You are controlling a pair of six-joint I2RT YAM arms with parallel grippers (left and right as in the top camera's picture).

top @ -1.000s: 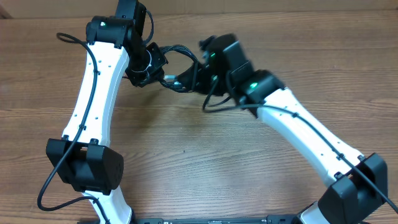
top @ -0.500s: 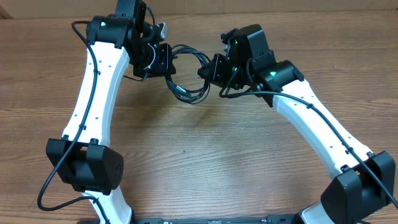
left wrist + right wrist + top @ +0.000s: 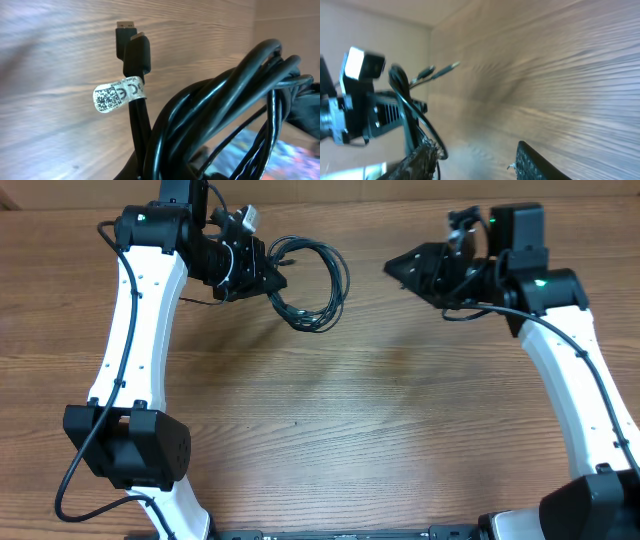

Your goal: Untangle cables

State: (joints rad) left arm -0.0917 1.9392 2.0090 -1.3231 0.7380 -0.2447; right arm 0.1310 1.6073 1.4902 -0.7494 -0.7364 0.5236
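One coil of cables (image 3: 235, 100) hangs pinched in the left gripper (image 3: 266, 278). Right gripper (image 3: 395, 267) stands spread and empty, well apart.

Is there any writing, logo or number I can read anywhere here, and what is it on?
"CE" - on the white sticker wrapped round one of the cables, below its plug.
Speckled square code beside it: a pattern, no readable characters.
Overhead and right wrist views: no writing visible.
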